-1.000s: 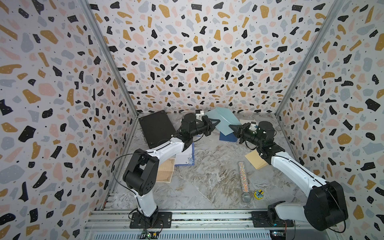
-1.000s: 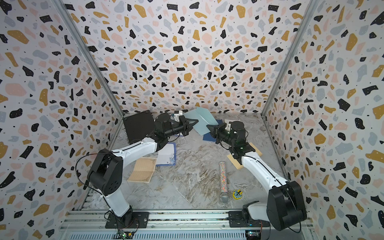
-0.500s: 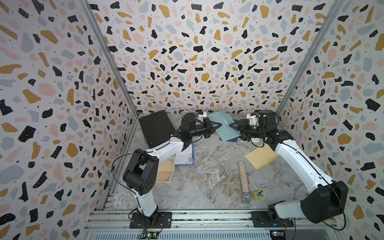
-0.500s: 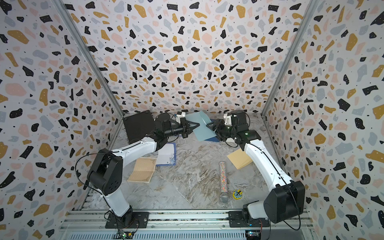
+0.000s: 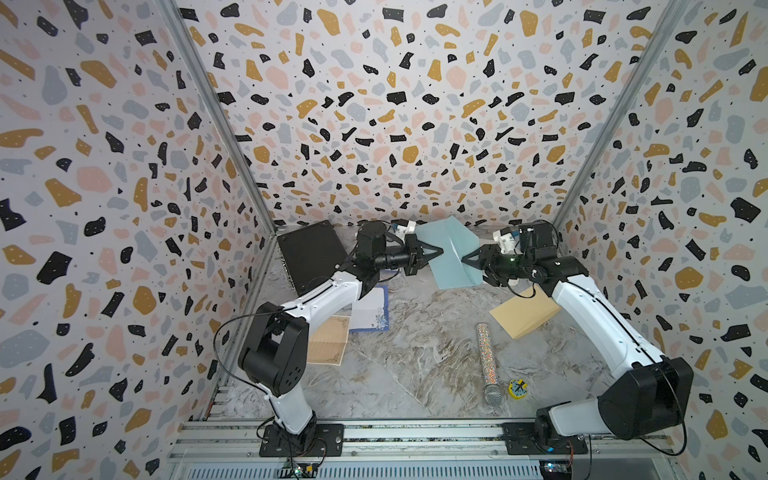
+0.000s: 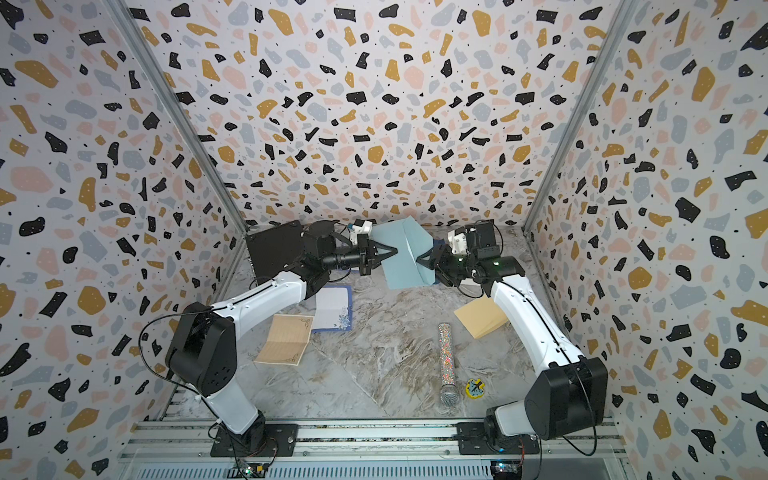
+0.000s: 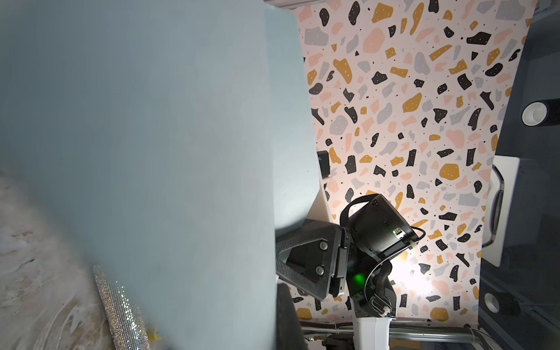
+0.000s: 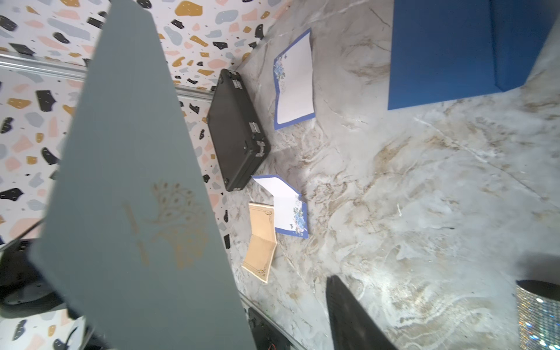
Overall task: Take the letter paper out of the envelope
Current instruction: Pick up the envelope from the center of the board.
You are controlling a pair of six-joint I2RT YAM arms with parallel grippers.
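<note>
A pale blue-grey envelope [image 5: 451, 249] [image 6: 405, 253] hangs in the air at the back middle, flap open. My left gripper [image 5: 436, 252] [image 6: 392, 251] is shut on its left edge; one dark finger [image 7: 288, 321] shows beside the envelope [image 7: 151, 151]. From the right, my right gripper [image 5: 467, 259] [image 6: 420, 259] stands open at the envelope's right edge. One finger [image 8: 348, 318] is well apart from the envelope [image 8: 136, 181], which has a gold print; the other finger is hidden behind it. The letter paper lies on the table.
On the marble table lie a black case [image 5: 309, 255], a blue-bordered sheet [image 5: 372, 309], a tan sheet [image 5: 328, 345], a tan envelope [image 5: 521, 313], a glitter microphone [image 5: 486, 361], a small yellow thing [image 5: 517, 388] and a dark blue envelope [image 8: 454, 51].
My right gripper has opened, and its arm has come down a little. The held envelope has swung a little lower and to the right.
</note>
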